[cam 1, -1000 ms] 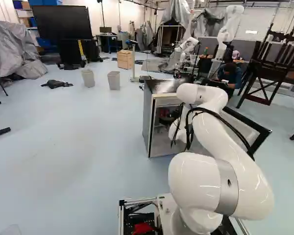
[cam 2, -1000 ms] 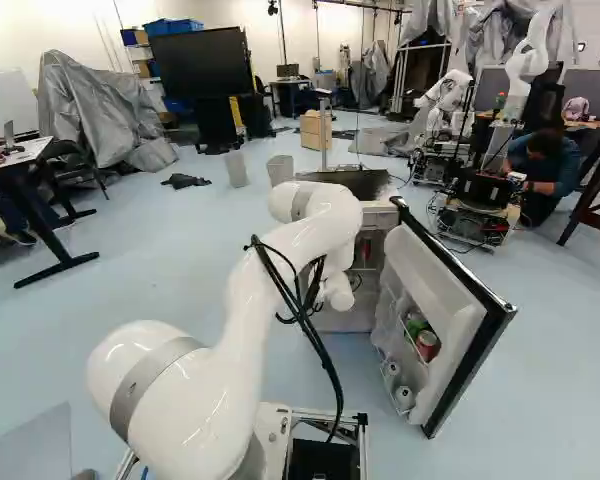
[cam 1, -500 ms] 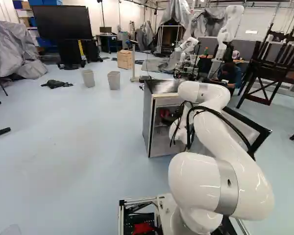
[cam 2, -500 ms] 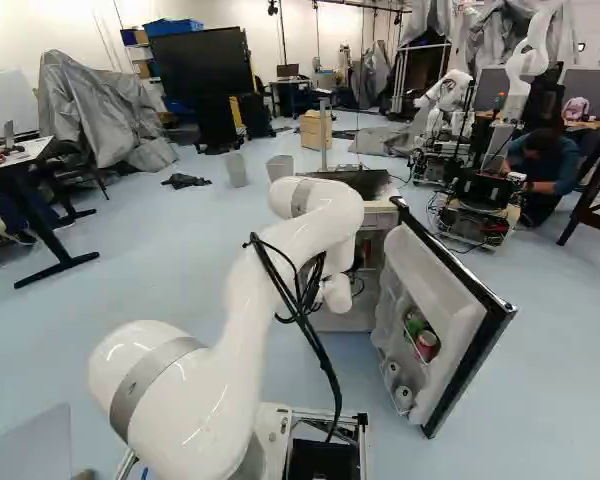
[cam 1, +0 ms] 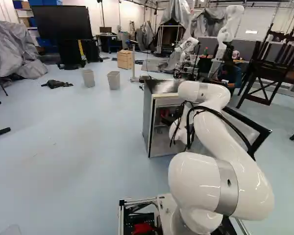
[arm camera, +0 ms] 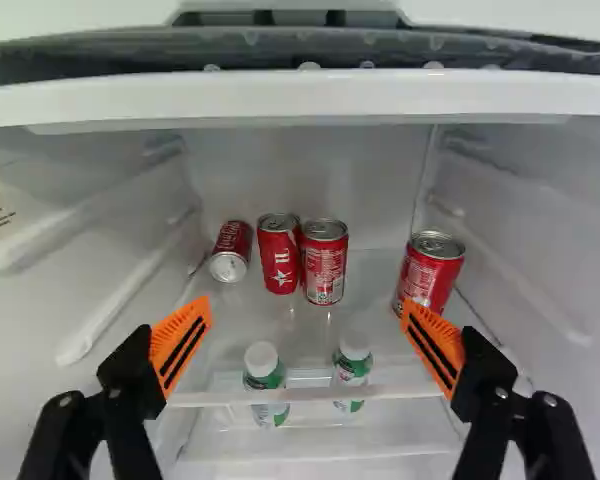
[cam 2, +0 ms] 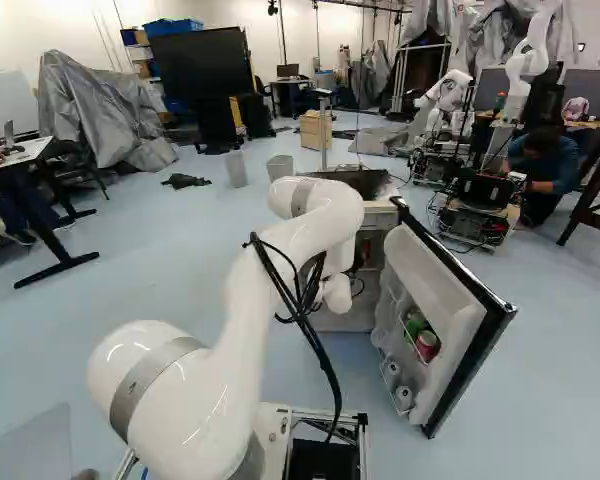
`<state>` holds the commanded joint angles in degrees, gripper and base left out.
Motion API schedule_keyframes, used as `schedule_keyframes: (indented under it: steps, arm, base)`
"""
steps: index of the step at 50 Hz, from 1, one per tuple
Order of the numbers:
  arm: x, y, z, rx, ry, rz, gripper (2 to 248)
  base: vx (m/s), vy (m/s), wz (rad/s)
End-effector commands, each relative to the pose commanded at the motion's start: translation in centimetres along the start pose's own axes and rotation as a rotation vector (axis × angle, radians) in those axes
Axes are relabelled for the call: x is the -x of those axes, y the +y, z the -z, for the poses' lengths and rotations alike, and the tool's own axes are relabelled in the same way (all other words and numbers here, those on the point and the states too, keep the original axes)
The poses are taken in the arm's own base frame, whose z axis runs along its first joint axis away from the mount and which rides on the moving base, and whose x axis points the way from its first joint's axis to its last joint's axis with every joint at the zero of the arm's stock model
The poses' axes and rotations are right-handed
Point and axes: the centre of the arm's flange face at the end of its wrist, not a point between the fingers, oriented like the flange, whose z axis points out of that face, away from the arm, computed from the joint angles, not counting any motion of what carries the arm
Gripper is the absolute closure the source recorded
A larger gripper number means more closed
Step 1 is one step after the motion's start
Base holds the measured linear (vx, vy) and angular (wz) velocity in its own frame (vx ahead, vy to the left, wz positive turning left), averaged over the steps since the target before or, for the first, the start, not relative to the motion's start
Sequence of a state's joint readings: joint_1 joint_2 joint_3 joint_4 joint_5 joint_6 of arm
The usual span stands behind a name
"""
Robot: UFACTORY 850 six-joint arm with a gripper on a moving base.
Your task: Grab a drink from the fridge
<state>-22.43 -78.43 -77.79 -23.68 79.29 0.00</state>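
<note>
Widely open, the gripper (cam 1: 170, 118) faces red cans (arm camera: 279, 258).

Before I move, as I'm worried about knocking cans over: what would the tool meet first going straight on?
The tool would likely meet the two middle cans, though whether it clears the shelf edge is unclear.

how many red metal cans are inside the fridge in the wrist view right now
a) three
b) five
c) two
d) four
d: there is one red metal can beside a close pair of cans, and a lone can sits apart from them, which makes four.
</note>
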Motion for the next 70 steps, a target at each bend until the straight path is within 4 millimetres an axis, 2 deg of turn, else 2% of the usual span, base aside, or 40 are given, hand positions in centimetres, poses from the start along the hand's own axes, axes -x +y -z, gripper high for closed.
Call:
schedule_keyframes:
  steps: [32,70]
  arm:
    - [0.2,2.5,-0.2,0.129,0.013,-0.02,3]
    - [0.8,3.8,-2.9,0.211,0.064,-0.019,3]
  base:
    - [0.0,0.0,0.0]
    - [0.0,0.0,0.0]
